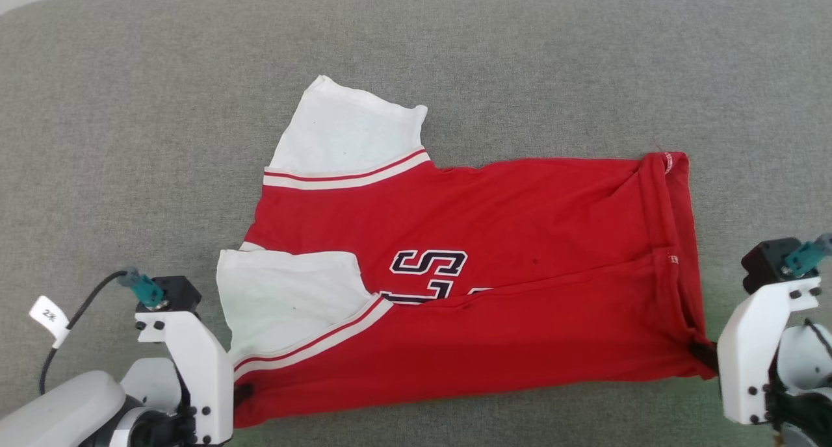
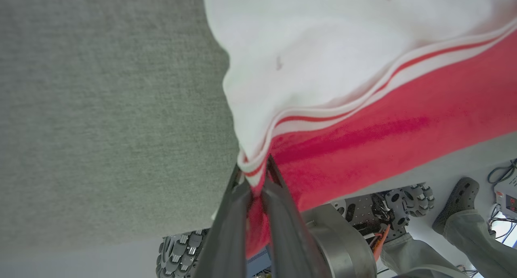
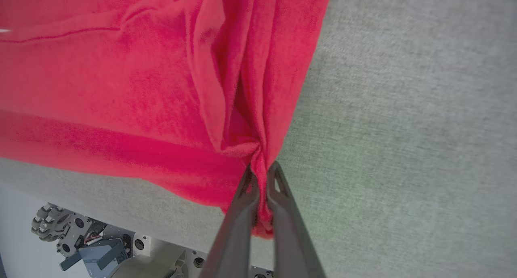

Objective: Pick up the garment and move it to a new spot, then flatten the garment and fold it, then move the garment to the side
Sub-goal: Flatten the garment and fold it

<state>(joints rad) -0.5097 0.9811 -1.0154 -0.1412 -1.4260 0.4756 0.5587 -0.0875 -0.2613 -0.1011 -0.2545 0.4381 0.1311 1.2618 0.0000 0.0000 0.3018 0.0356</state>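
Note:
The garment [image 1: 494, 258], a red shirt with white sleeves, striped trim and dark lettering, lies folded lengthwise on the grey table, sleeves at the left, hem at the right. My left gripper [image 1: 242, 395] is shut on its near left corner; the left wrist view shows the fingers [image 2: 252, 177] pinching red fabric [image 2: 363, 140] at the striped trim. My right gripper [image 1: 705, 355] is shut on the near right corner; the right wrist view has the dark fingers [image 3: 260, 175] squeezing gathered red cloth [image 3: 141, 88].
The grey felt table [image 1: 130, 141] spreads wide around the shirt on the left, far and right sides. Its near edge runs just behind both grippers. Below it show the robot's wheeled base [image 2: 404, 199] and a person's leg and shoe [image 2: 460, 213].

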